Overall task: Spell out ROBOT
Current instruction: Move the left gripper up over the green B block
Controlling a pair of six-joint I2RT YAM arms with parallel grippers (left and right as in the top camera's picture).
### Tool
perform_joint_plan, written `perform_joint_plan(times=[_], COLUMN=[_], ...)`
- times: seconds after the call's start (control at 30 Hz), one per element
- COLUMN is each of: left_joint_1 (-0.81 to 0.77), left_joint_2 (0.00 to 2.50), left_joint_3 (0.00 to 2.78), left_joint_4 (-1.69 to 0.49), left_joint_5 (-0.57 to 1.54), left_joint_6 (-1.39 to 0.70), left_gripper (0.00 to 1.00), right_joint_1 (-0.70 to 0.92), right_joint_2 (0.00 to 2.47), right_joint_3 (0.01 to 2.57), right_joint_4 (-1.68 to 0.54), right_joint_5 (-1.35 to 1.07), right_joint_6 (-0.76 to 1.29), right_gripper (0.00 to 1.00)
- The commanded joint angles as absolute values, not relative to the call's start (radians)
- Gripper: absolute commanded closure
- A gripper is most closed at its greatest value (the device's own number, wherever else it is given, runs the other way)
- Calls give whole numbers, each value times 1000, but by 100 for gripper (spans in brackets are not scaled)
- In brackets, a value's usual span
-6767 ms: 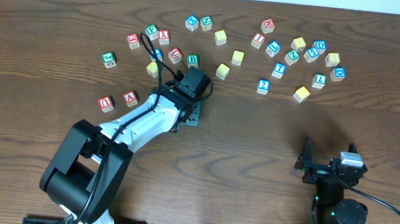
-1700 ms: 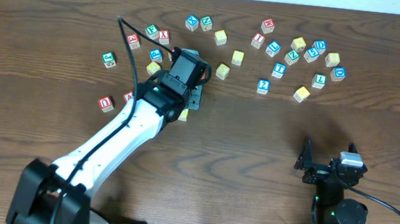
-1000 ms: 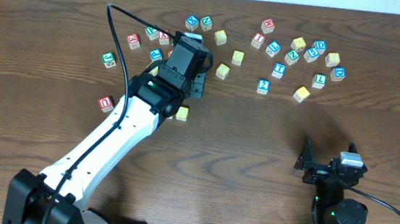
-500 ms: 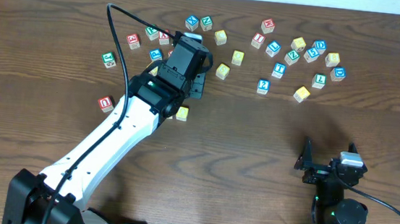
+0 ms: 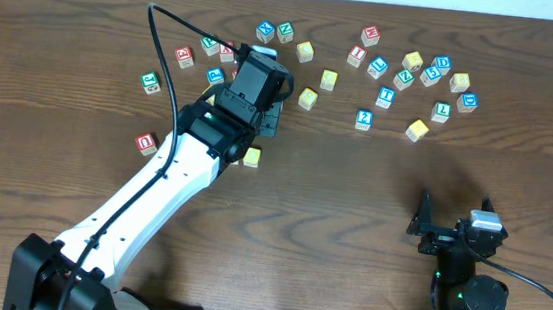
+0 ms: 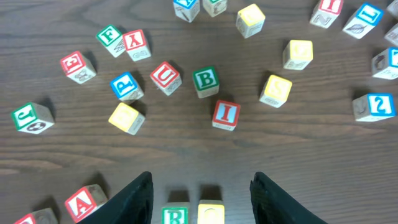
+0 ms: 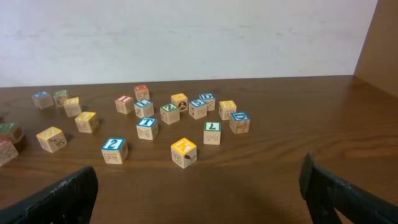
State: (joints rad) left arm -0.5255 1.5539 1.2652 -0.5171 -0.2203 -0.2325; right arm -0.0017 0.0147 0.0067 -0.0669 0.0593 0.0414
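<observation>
Dark wooden table (image 5: 354, 182), with lettered cubes scattered across its upper part. Left gripper (image 6: 202, 177): jaws apart, clamped on nothing. Between its fingers, at the lower edge of the wrist frame, the green R cube (image 6: 176, 216) and a yellow cube (image 6: 211, 212) sit side by side with a narrow gap. The green B cube (image 6: 206, 81) lies above centre, with the red I cube (image 6: 226, 114) just below and right of it. Right gripper (image 7: 198, 177): jaws wide apart, empty, at the overhead frame's lower right, well apart from all cubes.
</observation>
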Motion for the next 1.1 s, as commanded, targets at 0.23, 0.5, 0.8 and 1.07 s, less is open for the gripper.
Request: perform_joint_plan(times=[0.23,0.5,0.8,1.07], left_joint_1=[-499,-453,-432,-396], left_joint_2=[1537,1537,1537,1542], left_joint_3=[1292,1292,1292,1296], left_joint_4=[-522,-546,-553,-491], left_joint_5=[-294,-288,-278,-209], left_joint_6=[-210,-210,-223,-223], left_gripper=[50,50,50,50], right_joint_1=[1,1,1,1], right_joint_2=[12,12,12,12], right_joint_3=[6,6,6,6], right_joint_4=[-71,-71,-71,-71], right_joint_5=[60,60,60,60], right_joint_6=[48,48,48,48], right_gripper=[1,1,1,1])
